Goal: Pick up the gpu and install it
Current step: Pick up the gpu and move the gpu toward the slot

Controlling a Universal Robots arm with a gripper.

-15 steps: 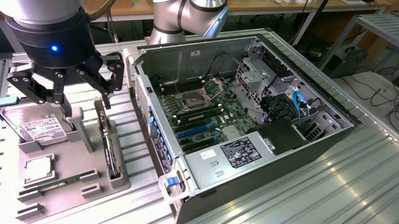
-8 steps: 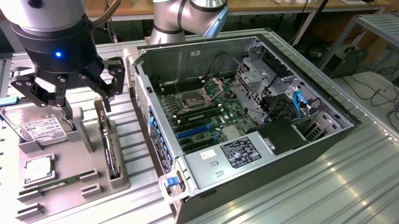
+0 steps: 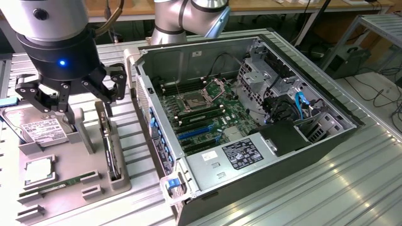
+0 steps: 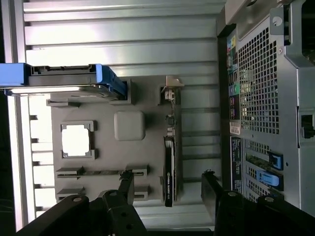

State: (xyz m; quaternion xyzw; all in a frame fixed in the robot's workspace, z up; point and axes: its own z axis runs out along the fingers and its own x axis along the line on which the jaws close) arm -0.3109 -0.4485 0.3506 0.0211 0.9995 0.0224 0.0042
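You have the gripper (image 3: 84, 101) with its jaws wide open, holding nothing, and it hangs above the grey tray (image 3: 78, 159). The gpu (image 3: 111, 153) stands on its edge in a slot of the tray, on the side next to the computer case (image 3: 188, 61), untouched.

Bright light, white glare on ribbed table (image 4: 123, 37)

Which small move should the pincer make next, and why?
Probably lower straight down: the open pincer hovers above the gpu, which stands on edge in the grey tray and, in the wrist view, lines up between its fingers.
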